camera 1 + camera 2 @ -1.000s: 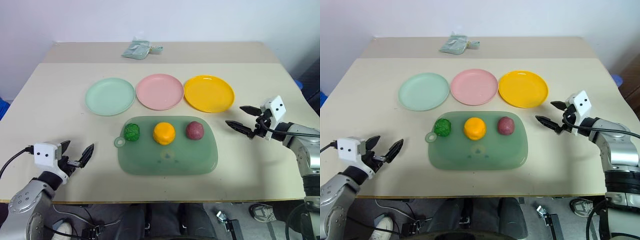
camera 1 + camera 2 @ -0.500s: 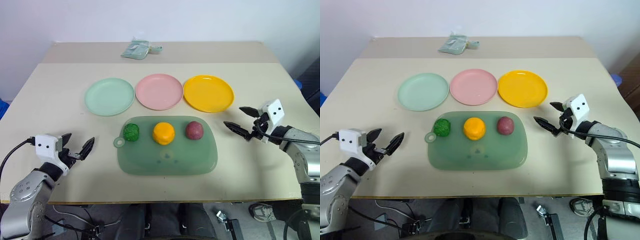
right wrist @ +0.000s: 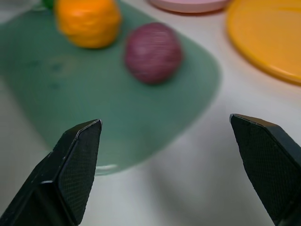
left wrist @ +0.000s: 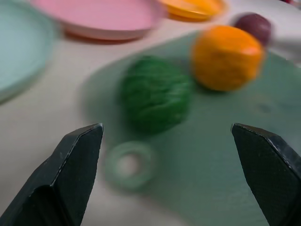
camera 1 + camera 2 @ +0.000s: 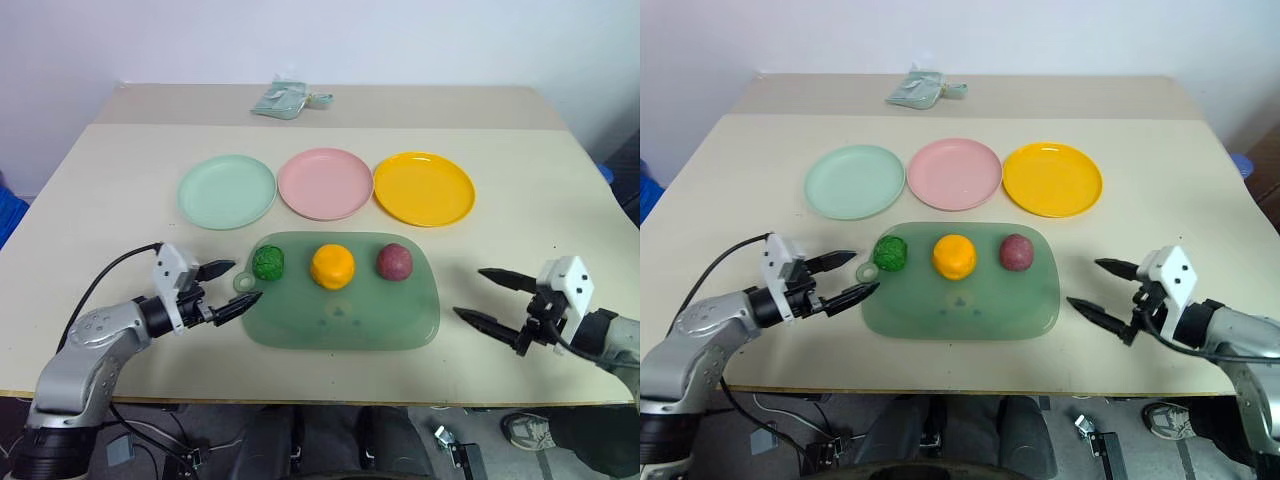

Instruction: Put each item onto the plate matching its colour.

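Observation:
Three items lie in a row on the translucent green board [image 5: 340, 320]: a bumpy dark green one [image 5: 267, 262], an orange one [image 5: 332, 266] and a maroon one [image 5: 394, 261]. Behind the board stand the mint plate [image 5: 227, 192], the pink plate [image 5: 325, 184] and the yellow plate [image 5: 424, 188], all bare. My left gripper [image 5: 247, 280] is open at the board's left end, over its ring handle, pointing at the green item [image 4: 155, 100] a short way off. My right gripper [image 5: 468, 292] is open and holds nothing, right of the board, aimed toward the maroon item [image 3: 153, 52].
A crumpled pale green packet [image 5: 285, 100] lies at the back of the table. A black cable [image 5: 110, 275] loops from my left wrist over the table's front left. The table's front edge runs just below both arms.
My left gripper swung right from the front left of the table to the board's left end. My right gripper drew back toward the table's front edge. Items and plates stayed put.

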Robot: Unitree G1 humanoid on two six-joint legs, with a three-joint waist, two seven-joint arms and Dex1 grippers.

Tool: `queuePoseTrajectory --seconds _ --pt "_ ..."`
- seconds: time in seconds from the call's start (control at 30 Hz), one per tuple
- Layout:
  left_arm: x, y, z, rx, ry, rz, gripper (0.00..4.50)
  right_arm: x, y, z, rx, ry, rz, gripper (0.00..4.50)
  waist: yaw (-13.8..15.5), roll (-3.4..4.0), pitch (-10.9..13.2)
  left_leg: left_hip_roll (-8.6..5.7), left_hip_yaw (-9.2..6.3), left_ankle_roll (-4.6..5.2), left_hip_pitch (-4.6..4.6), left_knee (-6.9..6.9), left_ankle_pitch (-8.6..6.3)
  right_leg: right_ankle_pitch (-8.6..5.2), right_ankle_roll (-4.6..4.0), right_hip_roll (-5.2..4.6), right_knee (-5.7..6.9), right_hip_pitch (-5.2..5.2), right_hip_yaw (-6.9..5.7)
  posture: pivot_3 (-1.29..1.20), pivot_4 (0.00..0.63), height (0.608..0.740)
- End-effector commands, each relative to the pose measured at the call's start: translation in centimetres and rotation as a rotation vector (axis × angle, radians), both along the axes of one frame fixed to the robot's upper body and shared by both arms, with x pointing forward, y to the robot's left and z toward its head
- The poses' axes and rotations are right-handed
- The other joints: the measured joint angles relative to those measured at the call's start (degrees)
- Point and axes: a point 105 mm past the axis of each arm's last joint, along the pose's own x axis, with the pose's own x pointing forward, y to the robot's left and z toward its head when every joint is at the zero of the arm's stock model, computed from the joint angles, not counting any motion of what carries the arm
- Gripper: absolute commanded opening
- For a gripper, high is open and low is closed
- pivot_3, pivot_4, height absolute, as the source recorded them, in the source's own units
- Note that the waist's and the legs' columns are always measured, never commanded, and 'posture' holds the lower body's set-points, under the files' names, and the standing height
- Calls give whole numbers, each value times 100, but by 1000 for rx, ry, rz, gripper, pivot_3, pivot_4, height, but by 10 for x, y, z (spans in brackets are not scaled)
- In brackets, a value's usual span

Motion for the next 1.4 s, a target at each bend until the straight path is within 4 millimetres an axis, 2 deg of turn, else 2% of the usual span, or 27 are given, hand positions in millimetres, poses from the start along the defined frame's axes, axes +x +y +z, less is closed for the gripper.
queuePoseTrajectory --seconds 0.03,0.17,0.3,0.4,0.5,0.53,0.7,0.93,1.03,1.1,1.27,1.4 --pt "7 -9 -1 37 -42 -37 4500 -4 11 6 25 -41 0 4456 -4 0 0 0 0 0 0 0 0 0 0 0 0 0 0 0 150 740" --pt "19 -21 -10 72 -63 -54 4500 -6 21 2 47 -39 -9 4456 2 0 0 -1 0 1 -1 0 0 1 1 2 -1 0 -1 0 150 740" --pt "29 -28 -9 57 -100 -38 4500 -4 31 0 53 -34 0 4456 4 -2 0 -1 1 2 -1 1 0 1 1 4 -1 0 -1 0 150 740" --pt "34 -29 -5 30 -117 -14 3644 -1 37 2 57 -37 7 4500 3 -2 0 -1 0 2 -2 2 1 1 2 5 1 0 -2 0 150 740" --pt "34 -29 -4 28 -125 -12 2151 1 38 4 60 -38 6 4500 2 -2 0 -1 0 2 -2 2 1 1 2 7 1 0 -2 0 150 740" --pt "35 -29 -4 29 -125 -1 1946 2 39 4 59 -38 6 4500 3 -2 0 -1 0 2 -2 3 1 1 2 9 1 0 -2 0 150 740" --pt "45 -23 6 -25 -167 82 1946 6 41 9 61 -48 10 4500 8 -3 0 -1 0 3 -2 5 1 1 3 10 1 2 -3 0 150 740" --pt "109 25 41 -53 -285 560 1946 11 45 14 66 -70 15 4500 22 -14 2 -4 -2 3 -3 12 3 2 4 28 12 1 -10 0 150 740" --pt "132 43 42 -52 -244 728 1946 14 47 16 71 -85 18 4500 13 -16 0 -7 -1 4 -4 14 3 2 5 30 16 1 -11 0 150 740" --pt "139 48 41 -55 -224 779 1946 16 48 16 75 -91 14 4500 10 -18 0 -8 0 4 -3 14 4 2 6 32 19 0 -12 0 150 740" --pt "154 46 48 -63 -223 802 4424 26 50 24 112 -110 -11 4500 9 -35 7 -7 1 4 -7 21 4 2 7 33 21 -1 -15 0 150 740" --pt "147 55 54 -38 -280 796 4476 28 63 35 134 -137 36 4500 4 -37 7 -6 1 3 -8 24 5 2 7 34 21 -1 -15 0 150 740"
